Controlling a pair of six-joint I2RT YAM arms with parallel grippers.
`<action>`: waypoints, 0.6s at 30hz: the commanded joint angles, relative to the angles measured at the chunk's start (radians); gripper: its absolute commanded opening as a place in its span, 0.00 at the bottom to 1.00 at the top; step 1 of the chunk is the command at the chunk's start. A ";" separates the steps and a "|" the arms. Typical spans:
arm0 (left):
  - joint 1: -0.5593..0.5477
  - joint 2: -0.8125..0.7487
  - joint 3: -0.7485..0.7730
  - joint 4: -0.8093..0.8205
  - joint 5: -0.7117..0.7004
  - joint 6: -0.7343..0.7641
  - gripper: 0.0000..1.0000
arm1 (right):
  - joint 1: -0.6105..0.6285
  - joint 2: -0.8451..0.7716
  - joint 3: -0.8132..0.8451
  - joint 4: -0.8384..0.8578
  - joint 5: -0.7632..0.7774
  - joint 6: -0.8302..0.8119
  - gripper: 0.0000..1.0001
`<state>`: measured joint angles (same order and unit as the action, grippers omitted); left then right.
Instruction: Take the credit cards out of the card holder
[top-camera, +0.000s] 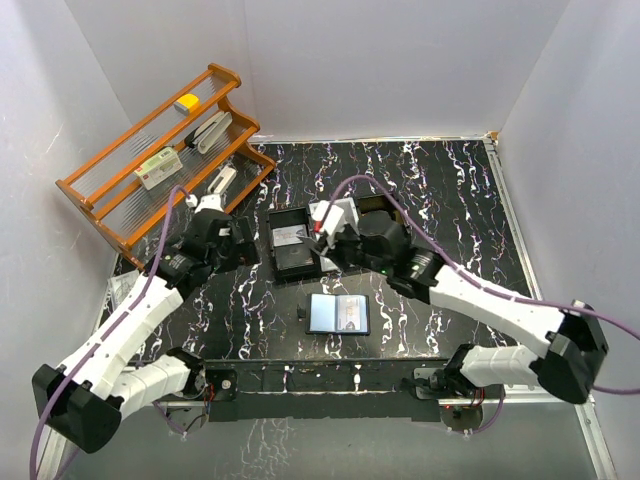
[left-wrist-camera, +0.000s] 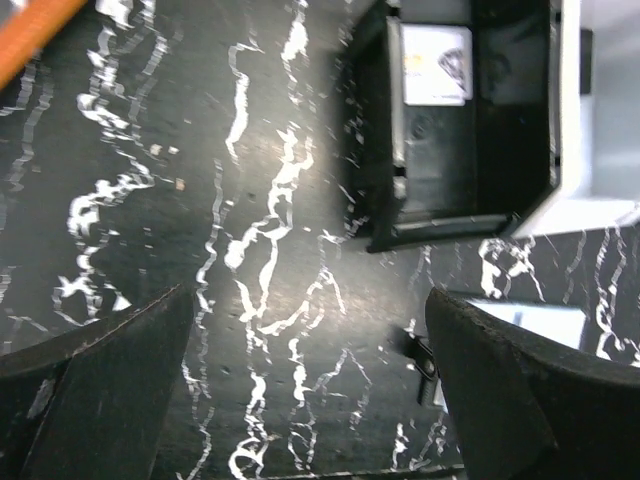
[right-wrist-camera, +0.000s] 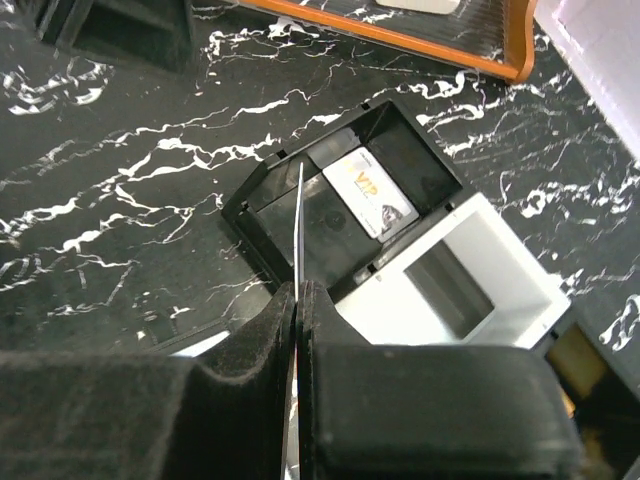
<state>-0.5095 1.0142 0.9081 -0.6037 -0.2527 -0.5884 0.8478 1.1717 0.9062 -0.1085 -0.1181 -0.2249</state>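
The card holder (top-camera: 340, 314) lies open on the marbled table, its light blue inside facing up with a card showing in a pocket. A corner of the card holder (left-wrist-camera: 535, 322) peeks past my left gripper's right finger. My right gripper (right-wrist-camera: 298, 290) is shut on a thin credit card (right-wrist-camera: 299, 215), seen edge-on, above the black tray (right-wrist-camera: 262, 205). Another credit card (right-wrist-camera: 368, 192), marked VIP, lies flat in that tray. In the top view the right gripper (top-camera: 322, 243) hangs over the tray (top-camera: 293, 255). My left gripper (left-wrist-camera: 310, 400) stands wide open and empty over bare table, left of the tray.
A white open box (top-camera: 338, 212) adjoins the black tray at the back right. An orange wooden rack (top-camera: 160, 160) holding small items stands at the far left. White walls close in on three sides.
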 joint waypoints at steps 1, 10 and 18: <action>0.048 -0.049 0.030 -0.038 -0.063 0.094 0.99 | 0.049 0.100 0.126 0.016 0.096 -0.201 0.00; 0.048 -0.165 -0.089 -0.045 -0.276 0.090 0.99 | 0.069 0.312 0.236 0.059 0.098 -0.324 0.00; 0.050 -0.225 -0.170 0.011 -0.214 0.118 0.99 | 0.071 0.456 0.313 0.069 0.149 -0.422 0.00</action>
<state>-0.4641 0.7906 0.7483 -0.6239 -0.4557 -0.4927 0.9146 1.5921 1.1484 -0.1032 -0.0162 -0.5644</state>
